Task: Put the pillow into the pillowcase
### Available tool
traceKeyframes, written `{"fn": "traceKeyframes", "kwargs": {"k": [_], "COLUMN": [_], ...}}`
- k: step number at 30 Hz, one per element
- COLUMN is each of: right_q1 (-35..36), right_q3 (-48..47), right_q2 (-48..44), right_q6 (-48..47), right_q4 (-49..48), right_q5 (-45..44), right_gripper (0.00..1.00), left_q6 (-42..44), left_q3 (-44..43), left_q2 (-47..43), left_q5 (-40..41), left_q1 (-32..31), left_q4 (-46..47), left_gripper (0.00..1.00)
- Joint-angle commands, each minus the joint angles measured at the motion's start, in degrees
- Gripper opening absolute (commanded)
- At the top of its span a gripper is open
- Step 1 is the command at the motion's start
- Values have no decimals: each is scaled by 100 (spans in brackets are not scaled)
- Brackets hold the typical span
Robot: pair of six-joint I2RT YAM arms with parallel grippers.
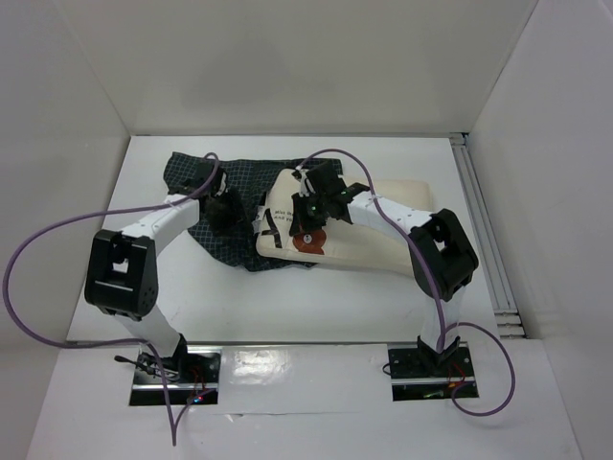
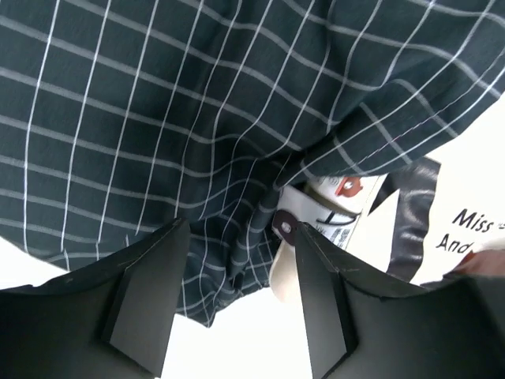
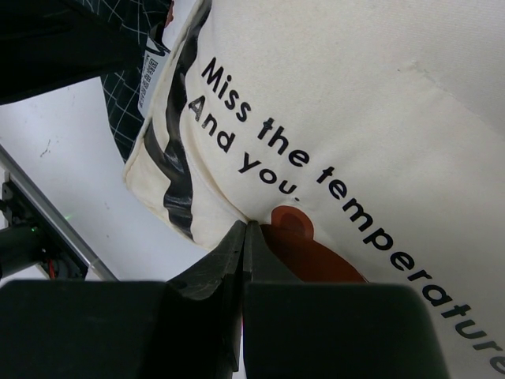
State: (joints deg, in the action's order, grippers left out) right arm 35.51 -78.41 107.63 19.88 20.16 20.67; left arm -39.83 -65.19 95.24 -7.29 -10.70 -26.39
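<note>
The cream pillow (image 1: pixel 383 230) lies at mid-right of the table, with black print and a reddish round mark (image 1: pixel 308 245) near its left end. The dark checked pillowcase (image 1: pixel 244 182) lies crumpled at its left, overlapping that end. My right gripper (image 1: pixel 308 225) is shut, pinching a fold of the pillow (image 3: pixel 355 95) beside the reddish mark (image 3: pixel 316 257). My left gripper (image 2: pixel 241 229) is open over the pillowcase (image 2: pixel 158 103), whose hem lies between its fingers. The pillow's white tag (image 2: pixel 339 213) and printed end (image 2: pixel 465 185) show just beyond.
White enclosure walls stand at the left, back and right. A metal rail (image 1: pixel 484 230) runs along the table's right side. Purple cables (image 1: pixel 57 240) loop over both arms. Bare white table (image 1: pixel 287 307) lies in front of the pillow.
</note>
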Motion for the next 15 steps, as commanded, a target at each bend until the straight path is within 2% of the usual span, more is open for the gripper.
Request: {"fn": "traceKeyframes", "kwargs": {"k": [1,7,10,12,13,15], "right_q1": [44,44,44,44,44,44], "right_q3": [-131,-131,-192,-192,-192,-244], "right_q2": [109,109,109,109,109,109], "right_q6": [-81,-81,-81,-81,-81,-81], "right_q4": [58,119,119,119,172,172], "right_q5": [-63,-115,-115,-168,-168,-168], "right_gripper": [0,0,0,0,0,0], "left_q6": [125,125,72,72,72,72], "left_q3": [-222,-275,-275,-275,-275,-327], "left_q2": [126,477,531,531,531,470], "left_q5": [61,-9,-9,52,52,105], "left_q1": [-55,-117,-117,-117,-117,-117], "left_q4": [196,249,310,310,310,205], "left_gripper": [68,66,59,52,42,28]}}
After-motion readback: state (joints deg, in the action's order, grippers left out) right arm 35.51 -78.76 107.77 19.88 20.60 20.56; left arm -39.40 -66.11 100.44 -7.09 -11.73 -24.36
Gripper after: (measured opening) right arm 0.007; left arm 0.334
